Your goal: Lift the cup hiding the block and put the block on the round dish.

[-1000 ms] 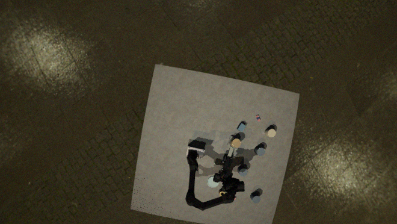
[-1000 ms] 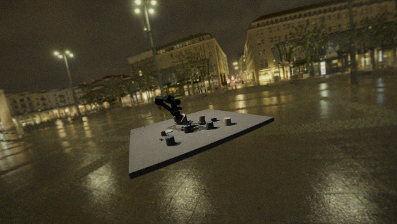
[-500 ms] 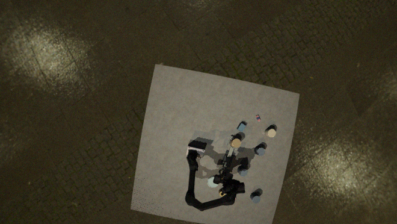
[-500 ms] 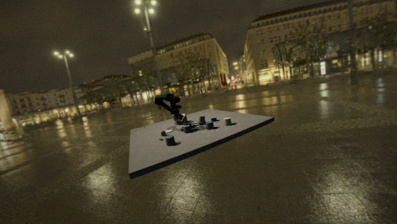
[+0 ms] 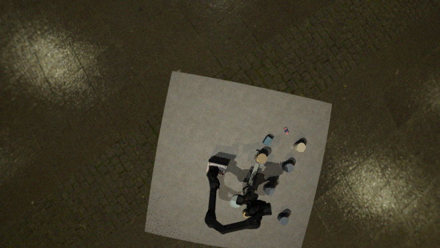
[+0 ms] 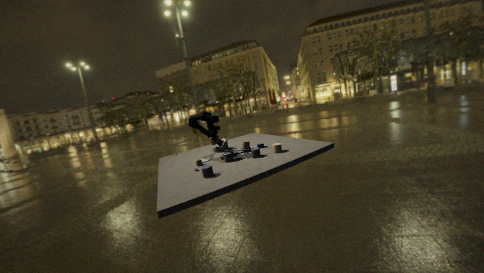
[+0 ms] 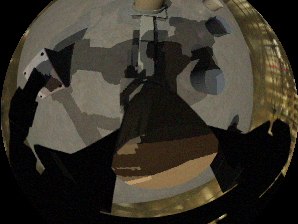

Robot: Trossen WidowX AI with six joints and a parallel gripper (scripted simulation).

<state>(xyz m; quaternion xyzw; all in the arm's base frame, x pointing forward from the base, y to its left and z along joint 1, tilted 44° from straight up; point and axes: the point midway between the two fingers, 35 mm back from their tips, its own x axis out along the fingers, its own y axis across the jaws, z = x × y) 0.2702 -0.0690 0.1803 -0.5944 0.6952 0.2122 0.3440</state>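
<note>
My gripper (image 5: 246, 199) (image 6: 217, 142) (image 7: 158, 131) is shut on one tan cup (image 7: 175, 172), held tilted. In the top view the arm hides this cup. The other tan cup (image 5: 261, 158) (image 6: 246, 144) (image 7: 149, 4) stands on the far end of the balance (image 5: 255, 171) (image 7: 146, 42). The near end of the balance is dark, in shadow and partly behind the gripper. The pale round dish (image 5: 234, 202) (image 6: 206, 159) is partly covered by the gripper in the top view. I cannot make out the block.
Blue-grey cylinders (image 5: 269, 189) (image 5: 289, 167) (image 5: 283, 220) (image 6: 207, 171) (image 7: 207, 81) stand along the balance's right side and farther off. A cream cylinder (image 5: 301, 147) (image 6: 276, 148) and a teal block (image 5: 268, 140) (image 6: 260, 145) stand beyond the far cup. A small yellow cylinder (image 6: 199, 162) stands near the dish.
</note>
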